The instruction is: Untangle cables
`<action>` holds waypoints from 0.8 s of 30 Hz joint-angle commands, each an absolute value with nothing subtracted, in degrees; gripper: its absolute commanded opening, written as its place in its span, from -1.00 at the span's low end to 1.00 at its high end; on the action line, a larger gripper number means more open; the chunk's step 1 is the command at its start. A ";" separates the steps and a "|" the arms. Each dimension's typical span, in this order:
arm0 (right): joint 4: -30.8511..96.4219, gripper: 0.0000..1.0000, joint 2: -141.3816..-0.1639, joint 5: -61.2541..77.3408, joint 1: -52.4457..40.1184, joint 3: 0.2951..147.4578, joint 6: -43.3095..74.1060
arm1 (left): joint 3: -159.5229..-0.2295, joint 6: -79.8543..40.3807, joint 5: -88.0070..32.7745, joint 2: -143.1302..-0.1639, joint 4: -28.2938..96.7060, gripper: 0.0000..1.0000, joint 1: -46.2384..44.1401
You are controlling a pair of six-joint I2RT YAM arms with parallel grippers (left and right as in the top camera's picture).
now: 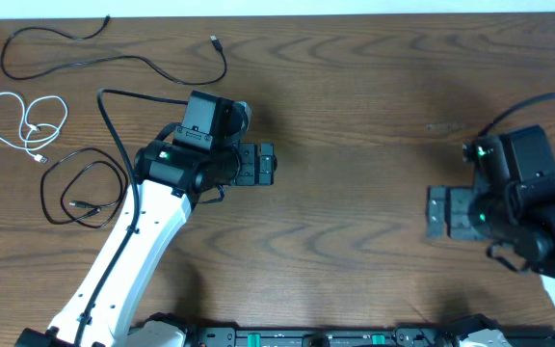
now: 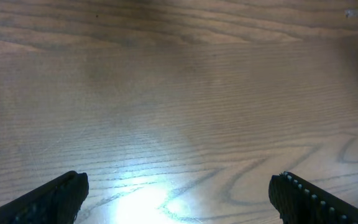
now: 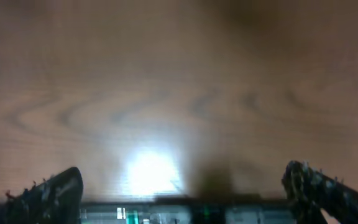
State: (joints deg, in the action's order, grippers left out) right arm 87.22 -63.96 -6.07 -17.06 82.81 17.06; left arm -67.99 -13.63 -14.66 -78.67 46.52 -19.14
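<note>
The three cables lie apart at the table's left, seen only in the overhead view. A long black cable [image 1: 143, 60] winds along the far edge. A white cable [image 1: 29, 123] lies in small loops below it. A second black cable [image 1: 83, 204] forms a loose loop nearer the front. My left gripper [image 1: 263, 165] is open and empty over bare wood, well right of the cables; its wrist view [image 2: 179, 196] shows only wood between the fingers. My right gripper [image 1: 437, 213] is open and empty at the right; its wrist view [image 3: 182, 193] shows bare wood.
A thicker black wire [image 1: 114, 125] runs from the left arm, arching close to the looped black cable. Another arm wire [image 1: 528, 104] arcs at the far right. The table's front edge and the dark base rail [image 3: 179, 211] lie just below the right gripper.
</note>
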 commanded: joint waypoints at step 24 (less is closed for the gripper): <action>30.35 0.99 -25.06 0.78 -7.33 29.19 -1.58 | -68.25 -13.13 -13.85 -78.98 46.68 0.96 -18.94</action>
